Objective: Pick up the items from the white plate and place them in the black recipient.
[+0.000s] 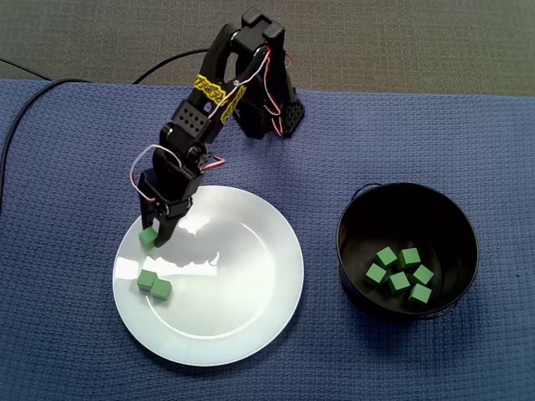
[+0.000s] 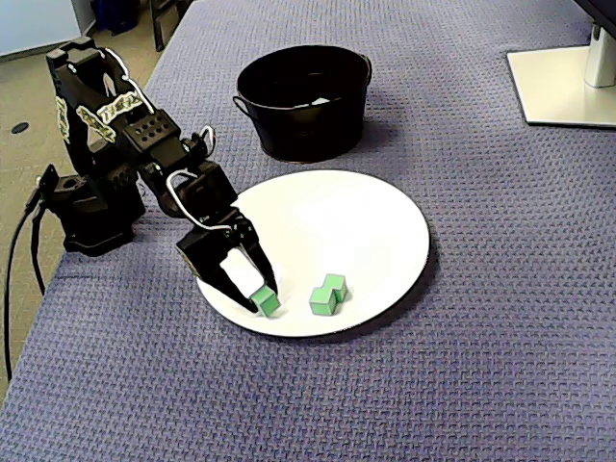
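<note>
Two green cubes [image 2: 327,294] wait on the round white plate [image 2: 385,241]; my hand [image 2: 258,295] pinches a third cube [image 2: 268,305], which needs lifting to the black bucket [image 2: 303,130].

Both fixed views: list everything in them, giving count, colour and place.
plate: one, white, on the mat in front of the arm
plate cubes: three, green; two touching, one between the fingers
bucket: one, black, beside the plate
bucket cubes: six, green, on the bucket's floor
mat: one, blue, under everything
stand base: one, white, at the mat's far corner
cable: black, behind the arm
arm: one, black, yellow tape
gripper: one, black, low at the plate's edge, around one cube; grip unclear
</note>
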